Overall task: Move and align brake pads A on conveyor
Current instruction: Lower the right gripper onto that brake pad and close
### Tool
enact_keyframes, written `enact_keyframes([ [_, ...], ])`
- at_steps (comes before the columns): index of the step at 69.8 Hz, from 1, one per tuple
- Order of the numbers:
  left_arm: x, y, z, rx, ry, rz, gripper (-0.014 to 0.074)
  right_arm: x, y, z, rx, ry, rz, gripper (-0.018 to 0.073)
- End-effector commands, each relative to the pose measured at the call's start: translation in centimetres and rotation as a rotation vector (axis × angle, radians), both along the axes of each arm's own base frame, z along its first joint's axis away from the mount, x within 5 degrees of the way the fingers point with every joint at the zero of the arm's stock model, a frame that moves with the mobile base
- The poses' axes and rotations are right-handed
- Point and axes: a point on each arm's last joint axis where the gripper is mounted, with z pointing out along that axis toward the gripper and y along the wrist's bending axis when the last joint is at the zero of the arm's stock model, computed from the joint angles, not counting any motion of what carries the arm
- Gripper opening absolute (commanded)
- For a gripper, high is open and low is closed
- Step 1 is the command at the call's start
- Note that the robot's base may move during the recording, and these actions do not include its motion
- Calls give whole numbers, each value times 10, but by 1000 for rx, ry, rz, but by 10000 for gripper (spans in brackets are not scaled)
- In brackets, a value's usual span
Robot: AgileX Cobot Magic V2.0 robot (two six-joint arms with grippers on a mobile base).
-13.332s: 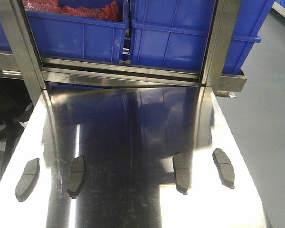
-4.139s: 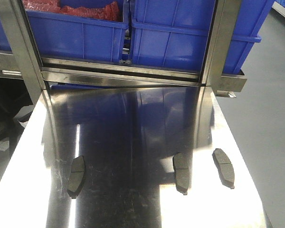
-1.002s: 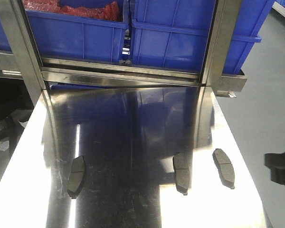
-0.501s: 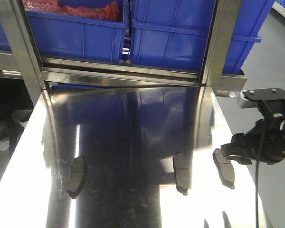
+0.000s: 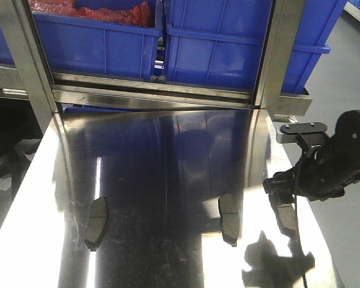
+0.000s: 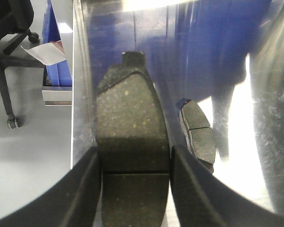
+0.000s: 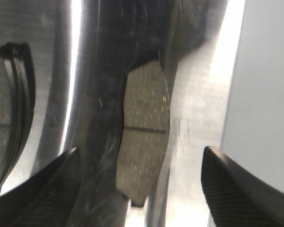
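Moved in, right tool hangs spread over edge-side pad; left tool pinches another pad.

- Widest free lane: bare counter between the left pad and middle pad, nothing sticking up there.
- Far end's a wall: blue bins plus steel frame posts, no way through.
- Right side is crowded. The right arm hangs over the right pad, leaving only a slim gap to the middle pad.
- The right pincer is spread wide, with room either side of that pad.
- The left pincer is jammed full with the held pad. The left pad is just beside it on the right, and there's open floor off the counter's left edge.
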Motion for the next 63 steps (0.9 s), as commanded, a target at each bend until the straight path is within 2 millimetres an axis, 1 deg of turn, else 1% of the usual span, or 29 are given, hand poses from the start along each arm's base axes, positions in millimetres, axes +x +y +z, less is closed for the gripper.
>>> enact_keyframes([
  [1,4,-1,16,-30,-112,7,-7,13,2,14,-3,-63,21,533],
  [13,4,-1,16,-30,-112,7,-7,28,5,5,-8,-27,23,524],
  [26,4,-1,16,-30,-112,7,-7,39,5,-6,-32,27,34,503],
  [41,4,-1,16,-30,-112,7,-7,42,5,-25,-44,106,30,494],
  [54,4,-1,16,-30,-112,7,-7,41,5,-35,-46,149,8,493],
  [63,4,-1,16,-30,-112,7,-7,40,5,-39,-48,178,-4,470],
])
